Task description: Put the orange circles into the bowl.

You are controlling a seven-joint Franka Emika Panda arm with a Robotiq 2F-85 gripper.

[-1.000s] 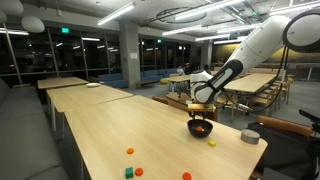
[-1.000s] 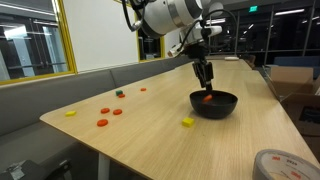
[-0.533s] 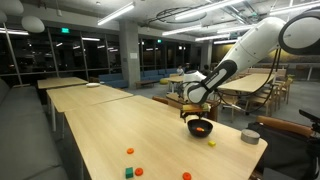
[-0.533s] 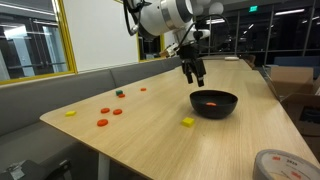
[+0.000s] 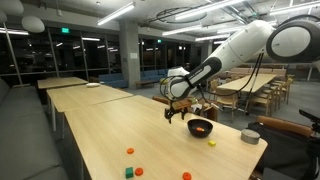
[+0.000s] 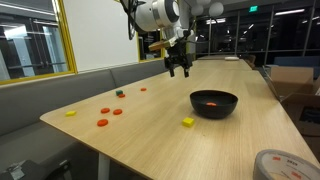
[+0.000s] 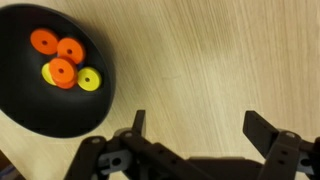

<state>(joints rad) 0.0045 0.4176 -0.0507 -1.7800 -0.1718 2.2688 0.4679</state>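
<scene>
The black bowl [image 7: 40, 110] fills the top left of the wrist view, holding three orange circles [image 7: 61, 72] and yellow pieces [image 7: 89, 79]. My gripper [image 7: 200, 128] is open and empty over bare wood beside the bowl. In both exterior views the gripper [image 6: 180, 70] [image 5: 175, 113] hangs above the table, off to one side of the bowl [image 6: 214, 108] [image 5: 200, 131]. More orange circles [image 6: 102, 122] [image 5: 129, 151] lie loose on the table, far from the bowl.
A small green block [image 6: 119, 94] [image 5: 128, 172] and a yellow piece [image 6: 70, 113] lie among the loose circles. A yellow block [image 6: 187, 122] sits in front of the bowl. A pale grey round object [image 5: 250, 137] stands near the table's end.
The gripper was just above the bowl. It has opened, risen and moved sideways away from the bowl, toward the loose pieces.
</scene>
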